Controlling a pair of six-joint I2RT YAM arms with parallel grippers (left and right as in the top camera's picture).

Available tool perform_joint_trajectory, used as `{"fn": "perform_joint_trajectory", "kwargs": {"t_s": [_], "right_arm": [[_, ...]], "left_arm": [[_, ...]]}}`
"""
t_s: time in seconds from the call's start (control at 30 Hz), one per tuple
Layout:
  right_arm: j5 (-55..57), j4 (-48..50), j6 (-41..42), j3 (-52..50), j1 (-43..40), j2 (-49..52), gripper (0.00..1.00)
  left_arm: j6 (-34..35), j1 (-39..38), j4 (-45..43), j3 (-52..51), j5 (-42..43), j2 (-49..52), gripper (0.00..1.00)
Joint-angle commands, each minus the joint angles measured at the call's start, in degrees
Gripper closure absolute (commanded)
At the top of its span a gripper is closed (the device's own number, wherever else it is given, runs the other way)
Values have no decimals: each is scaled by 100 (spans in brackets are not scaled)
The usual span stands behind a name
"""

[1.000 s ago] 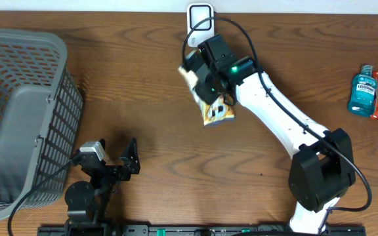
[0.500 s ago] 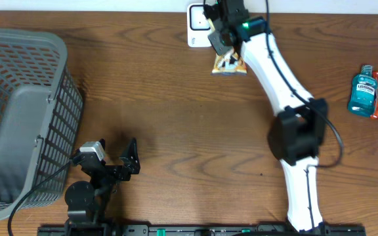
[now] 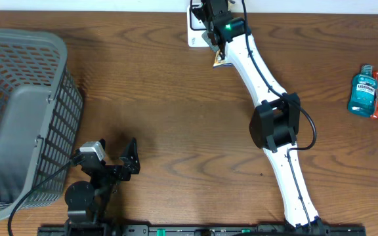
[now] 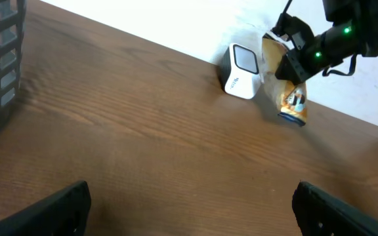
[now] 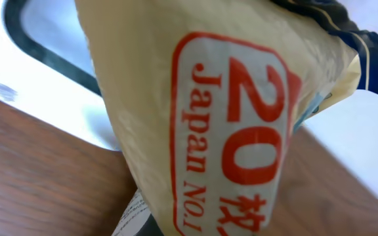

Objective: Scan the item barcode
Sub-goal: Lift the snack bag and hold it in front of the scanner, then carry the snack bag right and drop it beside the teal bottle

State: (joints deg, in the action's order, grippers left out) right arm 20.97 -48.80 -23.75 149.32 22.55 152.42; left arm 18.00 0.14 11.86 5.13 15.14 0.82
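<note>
At the top centre of the overhead frame, the right claw (image 4: 282, 62) is clenched on the yellow plastic snack packet with red print (image 5: 209, 131). It holds the packet just beside the white box-shaped barcode scanner (image 4: 241, 78) on the brown wooden table (image 3: 176, 118). The left claw (image 4: 189, 219), at the lower left, gapes wide, released.

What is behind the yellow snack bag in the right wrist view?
The white scanner with its dark-framed window stands behind the snack bag, on the brown table. The bag covers the scanner's right part, so the rest of its window cannot be seen.
</note>
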Motion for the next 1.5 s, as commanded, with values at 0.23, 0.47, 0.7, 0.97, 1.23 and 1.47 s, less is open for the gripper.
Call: {"fn": "perform_joint_trajectory", "kwargs": {"t_s": [0.23, 0.47, 0.7, 0.97, 1.23, 1.47], "right_arm": [[881, 907, -1821, 245, 155, -55, 99], [1438, 1521, -3008, -90, 192, -42, 99], [1937, 1510, -2802, -590, 221, -48, 99], [3298, 376, -872, -597, -66, -332, 99], [1250, -2802, 2059, -723, -1239, -420, 99], [1158, -3202, 2636, -1290, -2492, -420, 99]], "left_arm": [[-11, -17, 118, -94, 72, -22, 2], [-11, -17, 118, -94, 72, -22, 2], [-11, -17, 118, -94, 72, -22, 2], [-11, -17, 118, -94, 72, -22, 2], [-11, -17, 118, -94, 72, -22, 2], [-11, -17, 118, -94, 72, -22, 2]]}}
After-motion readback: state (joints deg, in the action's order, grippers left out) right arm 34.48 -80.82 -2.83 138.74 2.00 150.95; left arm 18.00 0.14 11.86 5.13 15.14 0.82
